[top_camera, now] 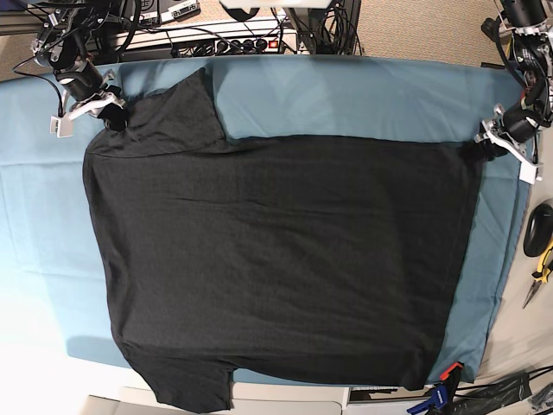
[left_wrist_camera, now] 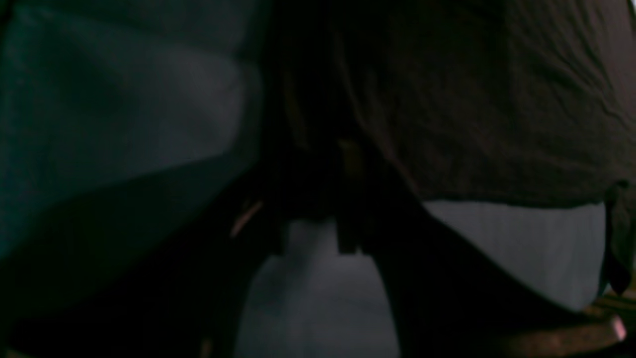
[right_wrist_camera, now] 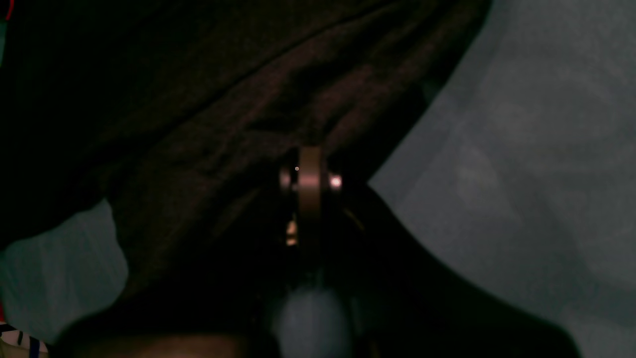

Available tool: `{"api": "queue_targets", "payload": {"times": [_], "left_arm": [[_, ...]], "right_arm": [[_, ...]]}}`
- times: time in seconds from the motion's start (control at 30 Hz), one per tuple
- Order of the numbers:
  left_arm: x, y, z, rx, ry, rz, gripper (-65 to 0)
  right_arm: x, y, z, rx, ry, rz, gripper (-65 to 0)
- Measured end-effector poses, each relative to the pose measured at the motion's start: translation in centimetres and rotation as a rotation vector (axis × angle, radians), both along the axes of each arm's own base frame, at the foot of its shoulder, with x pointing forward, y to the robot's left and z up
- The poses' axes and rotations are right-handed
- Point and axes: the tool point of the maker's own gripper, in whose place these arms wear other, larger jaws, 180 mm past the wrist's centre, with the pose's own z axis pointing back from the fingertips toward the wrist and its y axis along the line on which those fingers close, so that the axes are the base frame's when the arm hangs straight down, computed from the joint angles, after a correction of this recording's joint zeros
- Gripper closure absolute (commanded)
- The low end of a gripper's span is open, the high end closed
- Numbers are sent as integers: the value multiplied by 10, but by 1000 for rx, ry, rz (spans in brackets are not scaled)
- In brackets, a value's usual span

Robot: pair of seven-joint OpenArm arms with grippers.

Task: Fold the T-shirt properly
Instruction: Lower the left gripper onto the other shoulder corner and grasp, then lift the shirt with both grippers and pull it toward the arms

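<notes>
You're looking at a lab or workshop bench, not a home. The counter point(top_camera: 346, 95) wears a teal cloth held by a clamp point(top_camera: 439, 391) at the near edge. Tangled cables point(top_camera: 233, 39) and electronics crowd behind it, pliers point(top_camera: 537, 272) and a mouse point(top_camera: 537, 226) lie beside, over office carpet point(top_camera: 423, 26).

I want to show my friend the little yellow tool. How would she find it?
Start at the big black T-shirt spread on the teal-blue table cloth. Go off the cloth's right edge in the base view, just below the black computer mouse. The yellow-handled pliers lie there on the pale tabletop, the only bright yellow thing around.
</notes>
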Motion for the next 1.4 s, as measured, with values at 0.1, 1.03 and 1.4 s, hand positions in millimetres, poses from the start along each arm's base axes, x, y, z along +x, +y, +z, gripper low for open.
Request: {"api": "queue_targets", "payload": {"times": [0.1, 1.03, 1.4], "left_arm": [[0, -2, 1, -15, -1, -2, -164], [-11, 9, 4, 35, 42, -87, 0], [-58, 31, 11, -23, 97, -70, 0]], "right_arm": [[1, -1, 1, -2, -8, -4, 0], [1, -2, 4, -22, -17, 34, 0], [-45, -15, 31, -201, 118, 216, 0]]}}
